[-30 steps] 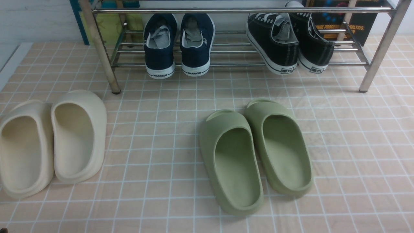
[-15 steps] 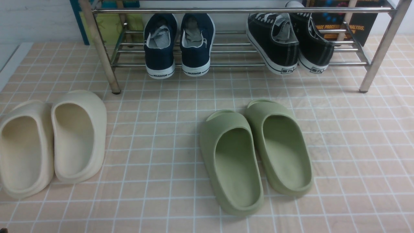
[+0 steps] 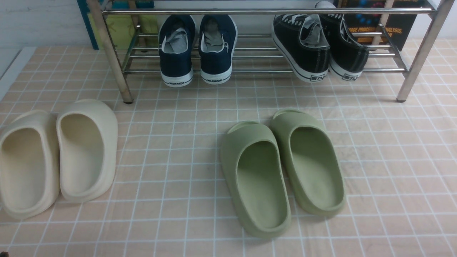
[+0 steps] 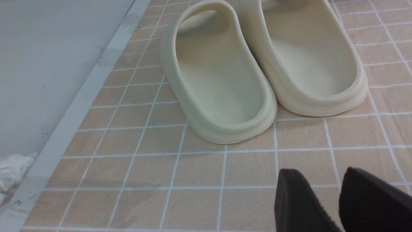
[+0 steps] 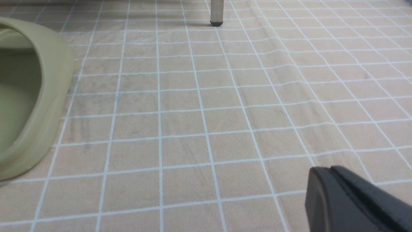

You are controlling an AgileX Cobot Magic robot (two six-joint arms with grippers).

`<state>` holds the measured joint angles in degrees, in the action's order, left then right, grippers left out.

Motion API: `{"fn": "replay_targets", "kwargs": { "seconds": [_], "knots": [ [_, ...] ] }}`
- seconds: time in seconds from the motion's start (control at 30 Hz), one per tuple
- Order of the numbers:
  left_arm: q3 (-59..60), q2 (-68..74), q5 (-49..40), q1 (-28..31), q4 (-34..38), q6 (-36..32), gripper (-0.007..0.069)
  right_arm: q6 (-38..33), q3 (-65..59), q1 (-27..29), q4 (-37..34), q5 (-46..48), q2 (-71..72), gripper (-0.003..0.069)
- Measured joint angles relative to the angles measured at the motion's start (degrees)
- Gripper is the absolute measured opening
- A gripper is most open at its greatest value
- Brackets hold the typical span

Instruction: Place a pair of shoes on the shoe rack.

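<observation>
Beige surface (image 3: 160,214) patterned with a pale grid, meeting a whitish wall (image 3: 46,25) at its far edge. Near that edge stands the shoe rack (image 3: 250,11), of shiny metal tubes, cropped by the front view. The pair of black sneakers (image 3: 317,53), the task's pair, rests side by side on the rack's lower bars towards its right end, heels facing the near edge and printed labels on the white soles. Navy sneakers (image 3: 216,50), marked "WARRIOR", occupy the same level left of the rack's middle. Cream clogs (image 3: 85,185) lie near the surface's left edge; green clogs (image 3: 264,221), obliquely set and touching, lie in front of the rack. A dark book (image 3: 400,25) with orange lettering stands behind the rack's right end. Left tool (image 4: 322,170): fingers slightly apart, over the surface. Right tool (image 5: 324,168): fingers together.
</observation>
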<state>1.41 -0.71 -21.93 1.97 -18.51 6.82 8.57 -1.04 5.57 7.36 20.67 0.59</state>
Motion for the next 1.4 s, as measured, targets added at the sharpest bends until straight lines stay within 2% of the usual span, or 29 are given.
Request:
{"fn": "replay_targets", "kwargs": {
  "seconds": [1.4],
  "knots": [
    [0.0,0.0,0.0,0.0,0.0,0.0,0.0239,-0.2,0.0,0.0,-0.5,0.1,0.0,0.0008]
  ]
}}
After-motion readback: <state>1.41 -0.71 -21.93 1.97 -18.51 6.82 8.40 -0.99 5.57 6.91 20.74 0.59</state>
